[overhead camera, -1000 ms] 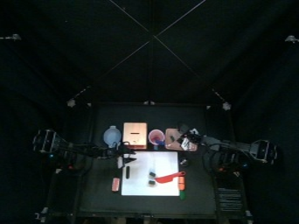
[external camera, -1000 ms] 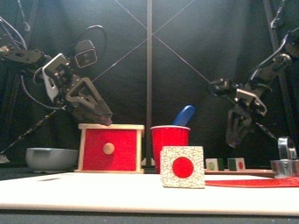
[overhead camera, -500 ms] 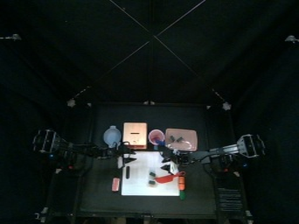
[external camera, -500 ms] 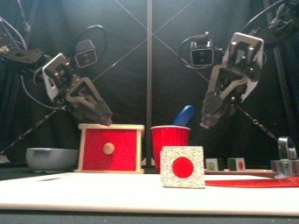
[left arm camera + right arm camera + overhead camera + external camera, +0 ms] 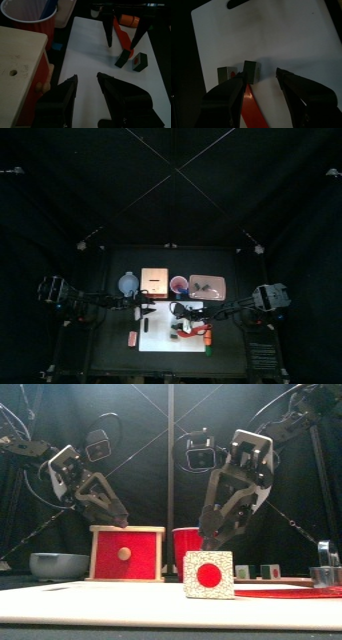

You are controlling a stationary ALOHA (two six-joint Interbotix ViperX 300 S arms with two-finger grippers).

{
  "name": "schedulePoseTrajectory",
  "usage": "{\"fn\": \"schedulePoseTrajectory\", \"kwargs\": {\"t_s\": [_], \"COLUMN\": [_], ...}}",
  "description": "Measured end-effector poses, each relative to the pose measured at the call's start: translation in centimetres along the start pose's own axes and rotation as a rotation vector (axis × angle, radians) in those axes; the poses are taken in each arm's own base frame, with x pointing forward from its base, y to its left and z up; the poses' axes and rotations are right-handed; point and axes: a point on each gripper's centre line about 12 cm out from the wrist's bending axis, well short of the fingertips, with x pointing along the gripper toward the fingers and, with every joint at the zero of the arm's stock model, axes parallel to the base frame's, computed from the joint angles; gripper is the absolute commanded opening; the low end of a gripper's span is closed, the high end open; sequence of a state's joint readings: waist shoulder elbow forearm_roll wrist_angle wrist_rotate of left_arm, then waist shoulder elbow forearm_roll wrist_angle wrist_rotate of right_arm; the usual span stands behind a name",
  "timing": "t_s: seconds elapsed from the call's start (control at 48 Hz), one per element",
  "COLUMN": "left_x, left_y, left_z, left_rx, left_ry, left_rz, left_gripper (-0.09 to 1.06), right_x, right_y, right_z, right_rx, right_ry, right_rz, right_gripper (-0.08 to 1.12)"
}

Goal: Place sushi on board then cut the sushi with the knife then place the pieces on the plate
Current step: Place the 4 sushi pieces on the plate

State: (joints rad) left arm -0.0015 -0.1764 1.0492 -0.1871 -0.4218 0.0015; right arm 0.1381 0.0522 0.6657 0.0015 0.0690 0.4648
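Note:
On the white cutting board (image 5: 170, 321) lie two dark sushi pieces (image 5: 250, 70) side by side, with a red toy knife (image 5: 252, 102) flat beside them. The nearest sushi piece (image 5: 207, 574) shows a pale face with a red centre. My right gripper (image 5: 260, 75) hovers open above the board, jaws either side of the knife and near the pieces, holding nothing. It also shows in the left wrist view, right gripper (image 5: 121, 47). My left gripper (image 5: 85, 80) is open and empty over the board's left part, beside the wooden box (image 5: 155, 284).
Behind the board stand a blue-grey bowl (image 5: 128, 283), a red cup (image 5: 178, 283) with a blue knife and the pink tray (image 5: 207, 285). A small red thing (image 5: 131, 338) lies left of the board. A metal cutter (image 5: 325, 570) stands far right.
My right arm has swung from the back right, past the pink tray, in over the board and come above the sushi pieces. The left arm has stayed put.

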Motion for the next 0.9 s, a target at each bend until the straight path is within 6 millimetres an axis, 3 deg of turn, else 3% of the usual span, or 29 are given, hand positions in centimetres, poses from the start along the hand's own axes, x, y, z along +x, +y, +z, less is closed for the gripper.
{"fn": "schedulePoseTrajectory", "kwargs": {"t_s": [0.562, 0.896], "left_x": [0.0, 0.0], "left_y": [-0.1, -0.1], "left_z": [0.0, -0.2], "left_rx": [0.002, 0.003], "left_ry": [0.006, 0.01], "left_rz": [-0.002, -0.002], "left_gripper": [0.77, 0.77], "right_x": [3.4, 3.6], "right_y": [-0.3, -0.4], "right_z": [-0.9, -0.9], "right_rx": [-0.032, -0.047], "right_ry": [0.099, 0.116], "right_rz": [-0.049, -0.06], "right_gripper": [0.88, 0.67]}}
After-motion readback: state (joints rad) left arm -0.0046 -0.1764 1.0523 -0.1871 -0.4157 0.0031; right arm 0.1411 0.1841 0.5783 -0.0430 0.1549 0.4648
